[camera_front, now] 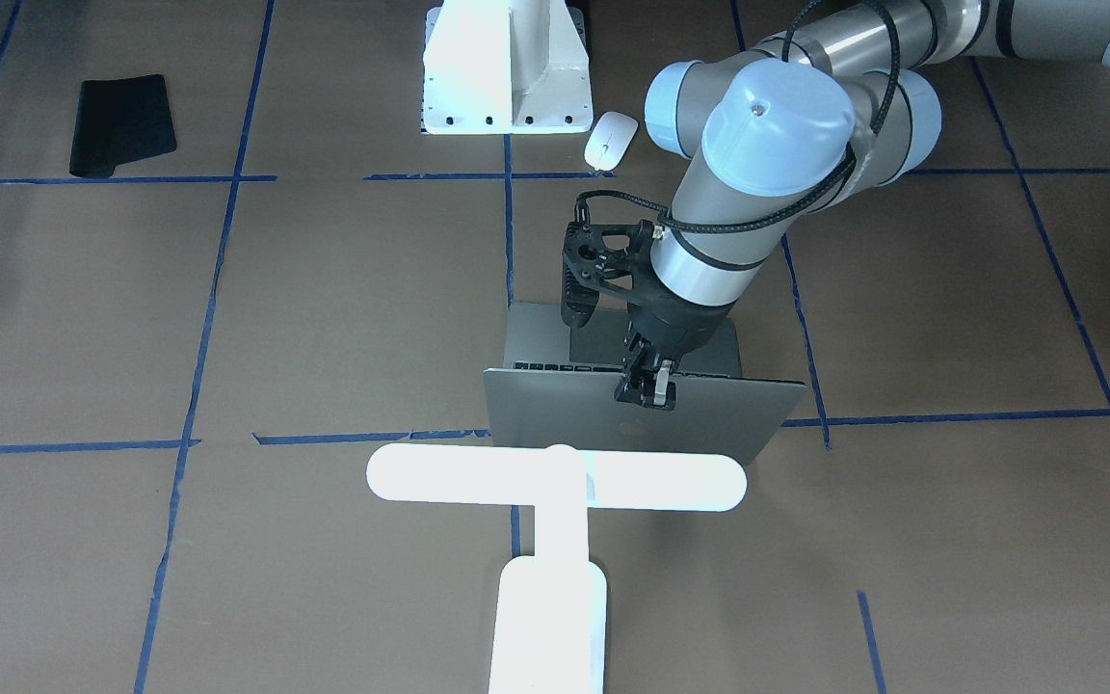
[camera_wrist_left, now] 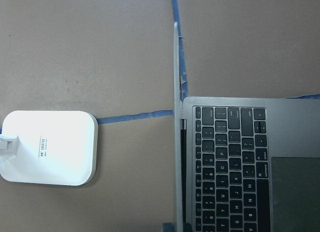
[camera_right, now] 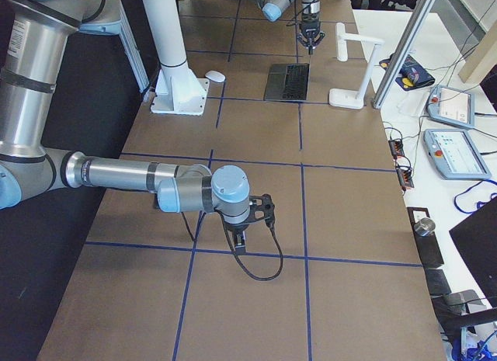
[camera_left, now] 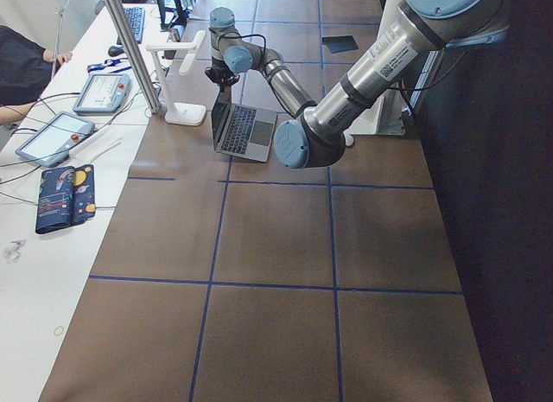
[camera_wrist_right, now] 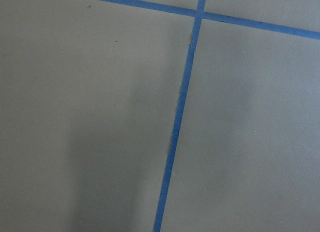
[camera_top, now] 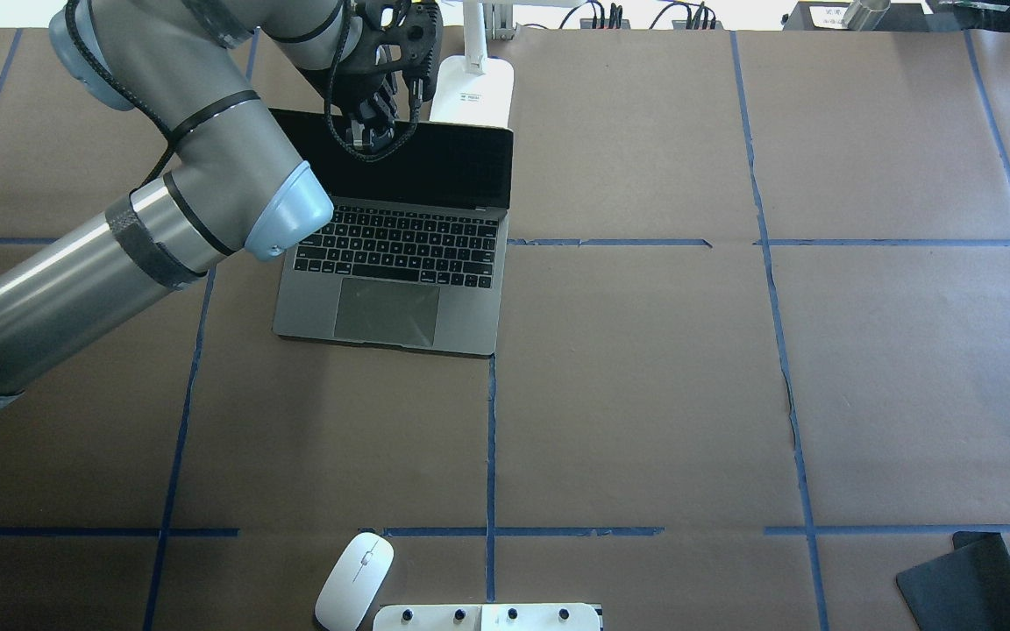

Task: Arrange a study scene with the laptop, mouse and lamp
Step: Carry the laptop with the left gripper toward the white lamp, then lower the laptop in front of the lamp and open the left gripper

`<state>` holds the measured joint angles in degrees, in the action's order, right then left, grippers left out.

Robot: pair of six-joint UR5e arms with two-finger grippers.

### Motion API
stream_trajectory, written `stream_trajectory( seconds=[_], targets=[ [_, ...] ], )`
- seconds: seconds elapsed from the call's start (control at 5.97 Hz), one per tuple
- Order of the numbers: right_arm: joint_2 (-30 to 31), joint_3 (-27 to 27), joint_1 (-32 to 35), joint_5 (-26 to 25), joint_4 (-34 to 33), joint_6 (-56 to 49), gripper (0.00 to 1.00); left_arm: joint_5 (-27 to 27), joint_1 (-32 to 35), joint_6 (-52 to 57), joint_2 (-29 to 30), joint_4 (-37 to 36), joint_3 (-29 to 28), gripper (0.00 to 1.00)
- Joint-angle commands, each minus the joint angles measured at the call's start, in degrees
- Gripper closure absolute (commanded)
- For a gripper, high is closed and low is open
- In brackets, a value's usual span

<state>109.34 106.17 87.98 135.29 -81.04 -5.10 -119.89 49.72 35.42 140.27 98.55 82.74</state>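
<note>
The grey laptop (camera_top: 387,311) stands open on the table, its dark screen upright and its keyboard toward the robot. My left gripper (camera_front: 647,386) is at the top edge of the lid, its fingers closed over that edge; it also shows in the overhead view (camera_top: 371,136). The left wrist view sees the lid edge-on beside the keys (camera_wrist_left: 235,162). The white lamp (camera_front: 555,479) stands just behind the laptop, its base (camera_wrist_left: 49,147) on the table. The white mouse (camera_top: 354,580) lies near the pedestal. My right gripper (camera_right: 241,241) hovers low over bare table, far away; I cannot tell whether it is open or shut.
The white bolted pedestal (camera_front: 507,67) stands at the robot's side of the table. A black mat (camera_front: 121,125) lies by the table's near edge on the robot's right. Blue tape lines cross the brown tabletop. Tablets and cables lie on the side desk (camera_left: 65,134).
</note>
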Motion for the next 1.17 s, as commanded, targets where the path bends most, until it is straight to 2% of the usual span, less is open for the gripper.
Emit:
stream_trajectory(
  seconds=[0.0,0.17,0.34,0.67,0.84,1.01],
  targets=[
    [0.0,0.0,0.0,0.06,0.0,0.0,0.0,0.18,0.82,-2.45,1.06,1.2,-1.61,0.95],
    [0.0,0.0,0.0,0.15,0.0,0.0,0.0,0.18,0.9,-6.9,0.97,1.2,-1.53,0.84],
    [0.0,0.0,0.0,0.15,0.0,0.0,0.0,0.18,0.9,-7.64,0.71,1.72,-1.18,0.47],
    [0.0,0.0,0.0,0.15,-0.09,0.09,0.0,0.18,0.9,-7.56,-1.65,1.55,2.49,0.19],
    [0.0,0.0,0.0,0.15,0.0,0.0,0.0,0.01,0.99,-7.48,-4.28,1.12,6.52,0.1],
    [0.0,0.0,0.0,0.15,0.0,0.0,0.0,-0.25,1.17,-7.48,-9.52,0.85,12.22,0.01]
  ],
)
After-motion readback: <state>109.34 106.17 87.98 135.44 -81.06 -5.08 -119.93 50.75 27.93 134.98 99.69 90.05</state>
